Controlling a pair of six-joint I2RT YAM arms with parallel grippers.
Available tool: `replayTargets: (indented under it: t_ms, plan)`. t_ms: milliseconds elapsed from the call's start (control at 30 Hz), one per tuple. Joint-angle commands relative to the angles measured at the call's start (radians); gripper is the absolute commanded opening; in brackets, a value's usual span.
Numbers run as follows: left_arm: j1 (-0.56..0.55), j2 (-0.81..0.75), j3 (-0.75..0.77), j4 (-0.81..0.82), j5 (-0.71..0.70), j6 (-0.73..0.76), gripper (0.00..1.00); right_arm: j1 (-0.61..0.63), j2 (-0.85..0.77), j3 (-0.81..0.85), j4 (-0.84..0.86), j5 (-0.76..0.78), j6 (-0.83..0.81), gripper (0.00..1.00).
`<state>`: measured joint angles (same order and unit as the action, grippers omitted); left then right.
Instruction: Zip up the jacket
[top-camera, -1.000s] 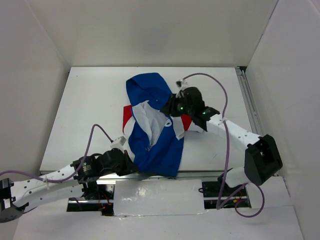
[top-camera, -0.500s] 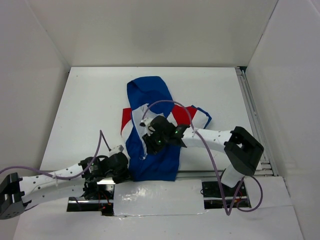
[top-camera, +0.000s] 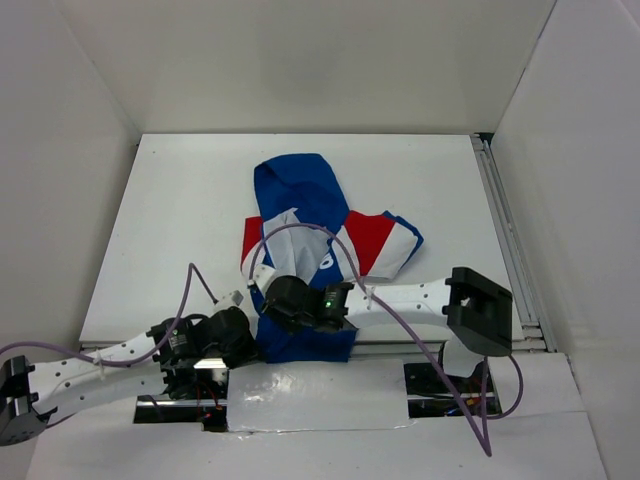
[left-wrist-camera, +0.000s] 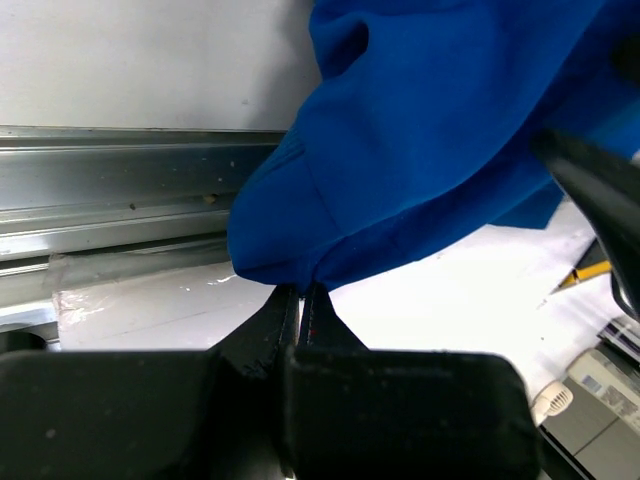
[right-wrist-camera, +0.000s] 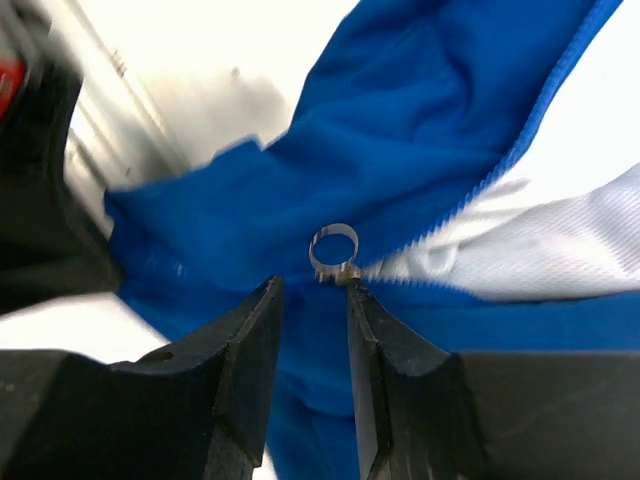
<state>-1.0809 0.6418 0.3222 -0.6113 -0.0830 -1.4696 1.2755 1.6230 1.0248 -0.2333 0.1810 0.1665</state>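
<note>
The jacket (top-camera: 300, 190) lies in the middle of the table, hood far, blue hem at the near edge, red-and-white sleeve (top-camera: 382, 240) spread right. My left gripper (top-camera: 252, 342) is shut on the blue hem fabric (left-wrist-camera: 330, 200); its fingertips (left-wrist-camera: 290, 300) pinch a fold. My right gripper (top-camera: 278, 303) hovers over the jacket's lower front, close to the left gripper. In the right wrist view it (right-wrist-camera: 314, 288) is open and holds nothing. The metal ring zipper pull (right-wrist-camera: 333, 250) sits just past its fingertips, where the zipper teeth meet the pale lining (right-wrist-camera: 540, 250).
An aluminium rail (left-wrist-camera: 110, 185) runs along the table's near edge under the hem. Another rail (top-camera: 500, 220) lines the right edge. White walls close in three sides. A shiny plate (top-camera: 315, 395) lies between the arm bases.
My right arm has swung from the jacket's upper right shoulder down to the lower front near the left gripper. The red-and-white sleeve now lies spread to the right. The left gripper stays on the hem.
</note>
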Motion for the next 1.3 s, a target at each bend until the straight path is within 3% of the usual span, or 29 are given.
replayTargets:
  t_ms: [0, 767, 1067, 1233, 1267]
  plan:
    - [-0.005, -0.03, -0.005, 0.01, 0.012, 0.012, 0.0, 0.013, 0.049, 0.072, -0.004, 0.144, 0.008, 0.4]
    - [-0.005, -0.021, -0.006, 0.002, 0.002, 0.014, 0.0, 0.047, 0.184, 0.173, -0.112, 0.107, 0.062, 0.48]
    - [-0.005, -0.025, 0.0, -0.001, -0.003, 0.018, 0.0, 0.036, 0.262, 0.204, -0.176, 0.219, 0.125, 0.5]
    - [-0.004, -0.018, 0.006, -0.01, -0.009, 0.011, 0.0, 0.024, 0.23, 0.17, -0.134, 0.245, 0.145, 0.29]
    - [-0.005, -0.019, 0.005, -0.011, -0.009, 0.012, 0.0, 0.024, 0.195, 0.161, -0.123, 0.27, 0.162, 0.12]
